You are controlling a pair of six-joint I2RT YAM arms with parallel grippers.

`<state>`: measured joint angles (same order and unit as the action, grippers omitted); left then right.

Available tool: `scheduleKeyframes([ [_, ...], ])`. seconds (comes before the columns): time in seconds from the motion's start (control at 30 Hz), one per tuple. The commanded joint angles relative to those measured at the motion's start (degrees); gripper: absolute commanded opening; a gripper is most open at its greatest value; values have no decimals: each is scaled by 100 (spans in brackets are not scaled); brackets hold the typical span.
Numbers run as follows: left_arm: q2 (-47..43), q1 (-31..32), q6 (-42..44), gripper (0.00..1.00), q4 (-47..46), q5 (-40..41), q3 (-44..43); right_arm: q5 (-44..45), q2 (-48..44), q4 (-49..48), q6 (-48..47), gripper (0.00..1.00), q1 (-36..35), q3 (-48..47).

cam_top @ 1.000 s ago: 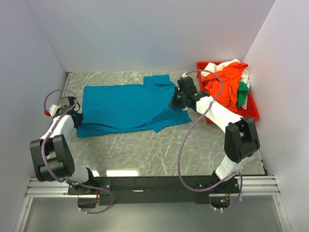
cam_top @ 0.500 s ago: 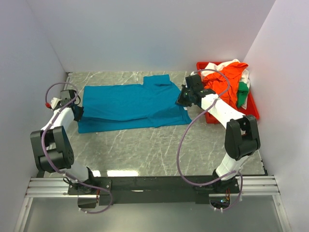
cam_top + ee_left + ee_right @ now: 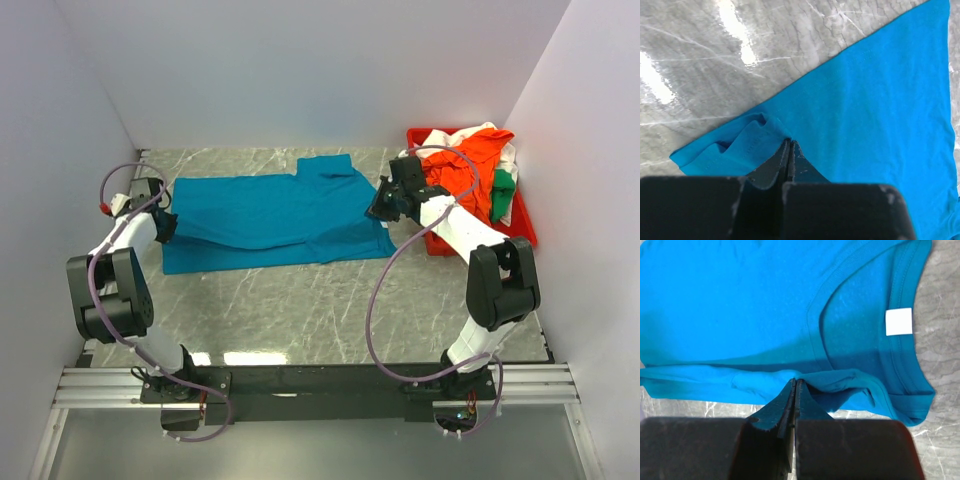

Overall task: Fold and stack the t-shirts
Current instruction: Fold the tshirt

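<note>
A teal-blue t-shirt (image 3: pixel 270 215) lies spread across the marble table, its near long edge folded up over the body. My left gripper (image 3: pixel 163 228) is shut on the shirt's left hem (image 3: pixel 757 145), which bunches at the fingertips. My right gripper (image 3: pixel 378 208) is shut on the shirt's right edge beside the collar (image 3: pixel 850 380); the white neck label (image 3: pixel 899 321) shows. Orange (image 3: pixel 470 165), white (image 3: pixel 485 132) and green (image 3: pixel 502 195) t-shirts are heaped in the red tray.
The red plastic tray (image 3: pixel 520 232) stands at the back right, against the right wall. White walls close in the left, back and right. Bare marble table (image 3: pixel 300 310) lies between the shirt and the arm bases.
Both grippers have shifted the shirt's held ends slightly, the left one away from me and the right one to the right. The loose sleeve that hung at the near edge now lies folded in, leaving a straighter front edge.
</note>
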<state>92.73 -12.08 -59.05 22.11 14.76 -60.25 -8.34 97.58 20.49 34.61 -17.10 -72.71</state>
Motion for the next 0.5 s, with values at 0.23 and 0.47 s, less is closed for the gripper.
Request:
scheduleKeyframes([
  [0.23,377,83,192,2,-40,44,-373,-133,147,-309,-33,0,181,90],
  [0.47,387,65,499,30,-206,-140,-558,-133,332,-230,-138,39,330,-59],
])
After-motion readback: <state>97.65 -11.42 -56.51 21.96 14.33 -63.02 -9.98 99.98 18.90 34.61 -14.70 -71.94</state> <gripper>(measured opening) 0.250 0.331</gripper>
